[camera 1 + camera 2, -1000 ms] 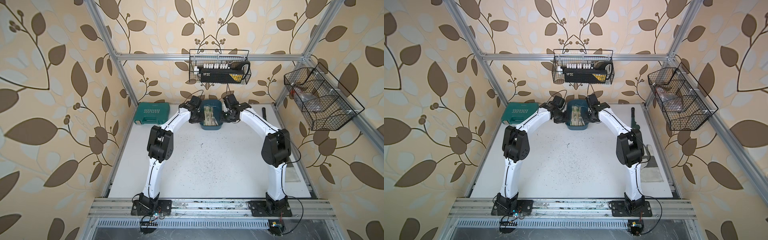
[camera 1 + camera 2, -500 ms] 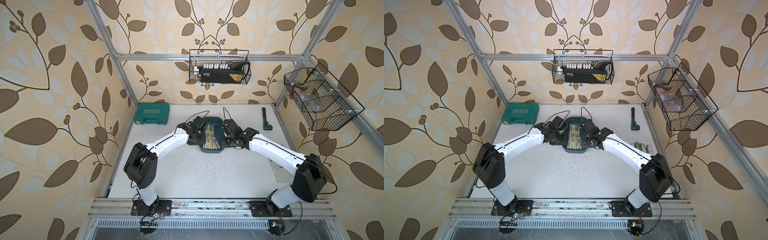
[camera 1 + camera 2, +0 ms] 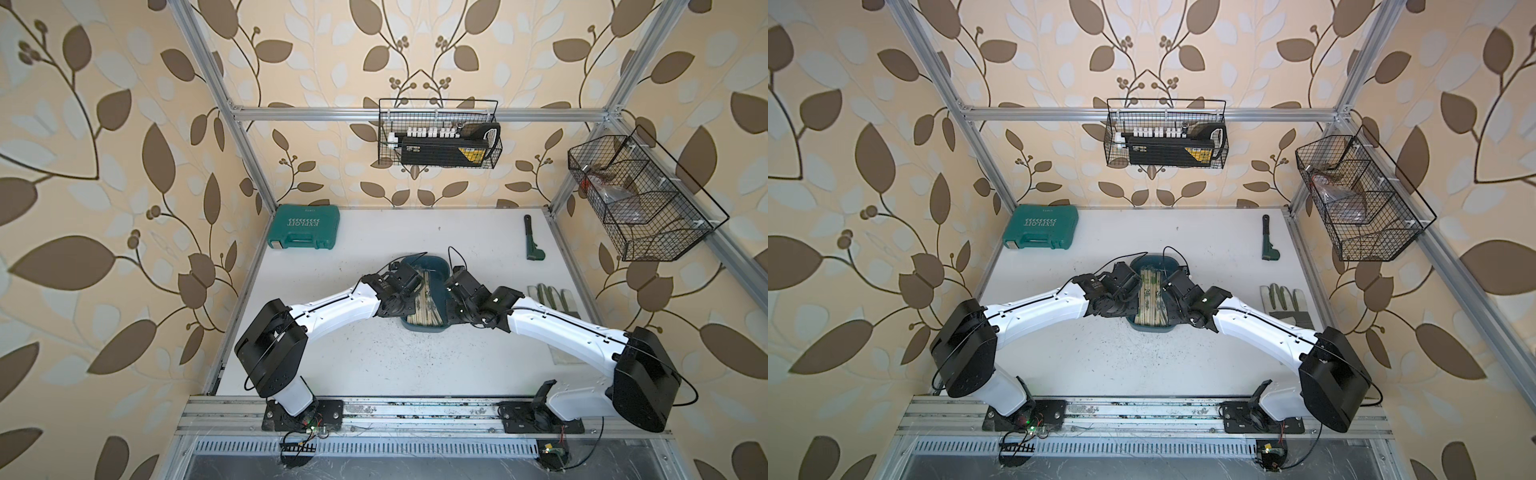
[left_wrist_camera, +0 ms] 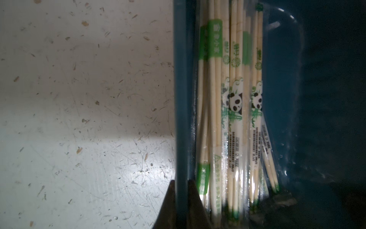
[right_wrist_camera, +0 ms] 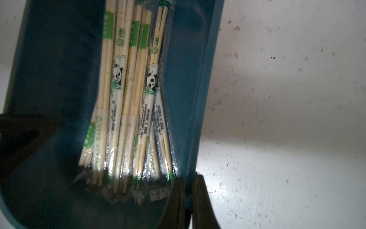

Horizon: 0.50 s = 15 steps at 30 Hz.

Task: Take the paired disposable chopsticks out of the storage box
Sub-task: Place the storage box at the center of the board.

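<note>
Pinching 2 opposite long walls of the storage box (image 5: pixel 188 79), fingers of left gripper (image 4: pixel 181 181) and right gripper (image 5: pixel 188 177) clamped on each rim, paired disposable chopsticks (image 5: pixel 126 89) bundled inside.

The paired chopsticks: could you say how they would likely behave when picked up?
The paired chopsticks are probably slippery: their clear sleeves glint. Likely light and stiff, being thin sticks. They overlap in the storage box, so neighbours may drag along.

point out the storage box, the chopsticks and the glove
storage box (image 3: pixel 1152 329): in a top view, near end wall
paired disposable chopsticks (image 3: pixel 1151 298): in a top view, bundle's middle
glove (image 3: pixel 1285 299): in a top view, its pale middle
</note>
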### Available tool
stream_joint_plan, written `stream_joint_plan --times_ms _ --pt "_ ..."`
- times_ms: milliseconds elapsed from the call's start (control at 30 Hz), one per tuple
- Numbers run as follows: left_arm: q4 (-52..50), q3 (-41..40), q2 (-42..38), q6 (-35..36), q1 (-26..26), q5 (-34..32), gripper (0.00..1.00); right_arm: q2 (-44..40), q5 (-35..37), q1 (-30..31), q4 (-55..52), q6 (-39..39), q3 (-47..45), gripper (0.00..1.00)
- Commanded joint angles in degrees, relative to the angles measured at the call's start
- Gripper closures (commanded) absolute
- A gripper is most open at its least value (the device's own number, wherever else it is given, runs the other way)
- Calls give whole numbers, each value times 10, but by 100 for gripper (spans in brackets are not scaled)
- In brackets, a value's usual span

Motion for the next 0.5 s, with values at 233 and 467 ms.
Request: stream_joint_plan --times_ms 233,467 --pt "31 -7 27 -3 0 -36 100 28 -19 8 -3 -31 -11 100" --pt "27 -5 43 -5 0 -41 99 47 -23 2 8 -29 -20 100"
